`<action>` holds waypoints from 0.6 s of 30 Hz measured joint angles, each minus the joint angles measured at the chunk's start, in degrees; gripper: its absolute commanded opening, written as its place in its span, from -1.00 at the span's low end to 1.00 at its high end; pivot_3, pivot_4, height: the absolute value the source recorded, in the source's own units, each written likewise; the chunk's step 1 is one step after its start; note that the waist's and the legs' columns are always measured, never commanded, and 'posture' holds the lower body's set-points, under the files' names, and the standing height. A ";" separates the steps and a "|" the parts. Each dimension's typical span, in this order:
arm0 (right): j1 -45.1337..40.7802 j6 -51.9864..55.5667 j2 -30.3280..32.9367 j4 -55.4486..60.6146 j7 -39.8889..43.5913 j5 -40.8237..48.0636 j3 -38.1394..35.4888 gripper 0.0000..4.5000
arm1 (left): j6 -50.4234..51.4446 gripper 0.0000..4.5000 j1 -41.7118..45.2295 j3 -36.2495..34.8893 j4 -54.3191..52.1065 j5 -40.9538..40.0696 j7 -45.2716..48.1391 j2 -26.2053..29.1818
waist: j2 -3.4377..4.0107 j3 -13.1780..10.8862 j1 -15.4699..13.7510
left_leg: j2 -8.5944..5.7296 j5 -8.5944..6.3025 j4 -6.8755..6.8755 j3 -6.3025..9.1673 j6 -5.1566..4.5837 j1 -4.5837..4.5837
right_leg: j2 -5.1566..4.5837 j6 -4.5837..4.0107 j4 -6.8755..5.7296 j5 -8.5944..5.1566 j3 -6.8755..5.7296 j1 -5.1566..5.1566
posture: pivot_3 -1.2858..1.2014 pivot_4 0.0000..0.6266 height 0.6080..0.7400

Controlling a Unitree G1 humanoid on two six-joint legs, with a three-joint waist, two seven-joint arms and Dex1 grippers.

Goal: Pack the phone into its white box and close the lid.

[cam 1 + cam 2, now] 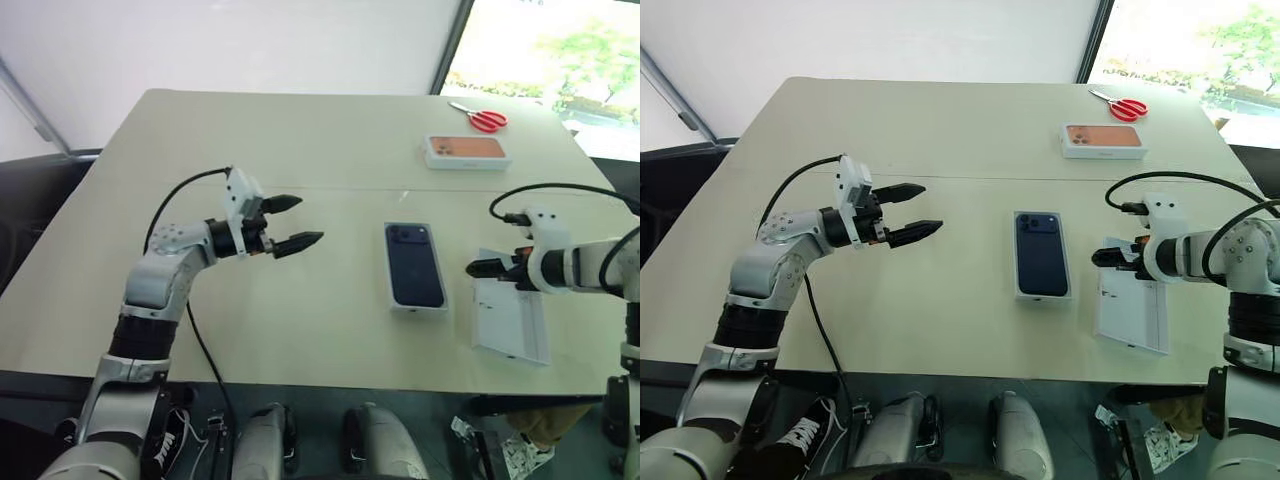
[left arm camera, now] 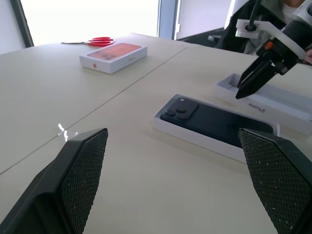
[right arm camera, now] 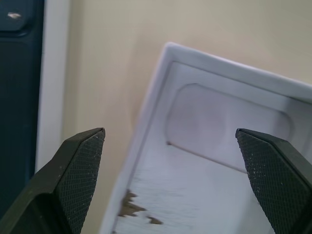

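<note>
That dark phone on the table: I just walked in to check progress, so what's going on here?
The slim navy-blue phone already lies in its shallow white box mid-table. The white lid lies inside-up beside it, not yet on. The right gripper hovers open over the lid's far end; the left gripper hangs open above the table, holding nothing. An orange-printed box and red scissors sit at the far edge.

Paired head views high at the beige table's near edge, facing forward and down, left wrist view low, looking right across the dark navy-blue smartphone in its shallow white tray, right wrist view close above the open white lid, tray shared by all.
</note>
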State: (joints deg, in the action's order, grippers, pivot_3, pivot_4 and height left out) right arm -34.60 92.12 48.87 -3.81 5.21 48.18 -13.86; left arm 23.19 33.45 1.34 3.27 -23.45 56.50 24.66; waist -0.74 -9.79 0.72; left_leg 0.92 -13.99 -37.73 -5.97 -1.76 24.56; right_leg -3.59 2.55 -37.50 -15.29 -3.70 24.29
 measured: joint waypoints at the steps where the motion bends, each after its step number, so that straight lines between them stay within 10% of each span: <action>1: -0.09 0.00 0.03 -0.16 -1.72 1.90 -0.01 0.99 | 0.00 1.00 0.00 0.05 0.05 0.05 -0.19 -0.02 | 0.00 0.00 -0.03 | 0.00 0.00 0.00 0.00 0.00 0.00 | 0.01 0.01 -0.01 0.00 0.00 0.00 | 0.03 -0.52 1.00; 18: 1.87 -0.22 2.63 -4.40 -36.91 39.01 -0.44 0.99 | -0.09 1.00 -0.10 0.13 0.69 0.49 -3.31 -1.14 | -0.03 -0.01 -0.13 | 0.02 0.01 -0.11 -0.03 -0.09 0.09 | 0.14 0.28 -0.02 0.09 0.00 -0.02 | 0.03 -0.52 1.00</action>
State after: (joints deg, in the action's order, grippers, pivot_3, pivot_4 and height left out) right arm -32.73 91.90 51.50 -8.20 -31.70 87.20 -14.30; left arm 23.10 33.35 1.47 3.96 -22.96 53.19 23.52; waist -0.77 -9.80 0.58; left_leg 0.95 -13.98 -37.84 -5.99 -1.85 24.65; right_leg -3.45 2.83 -37.51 -15.20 -3.70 24.27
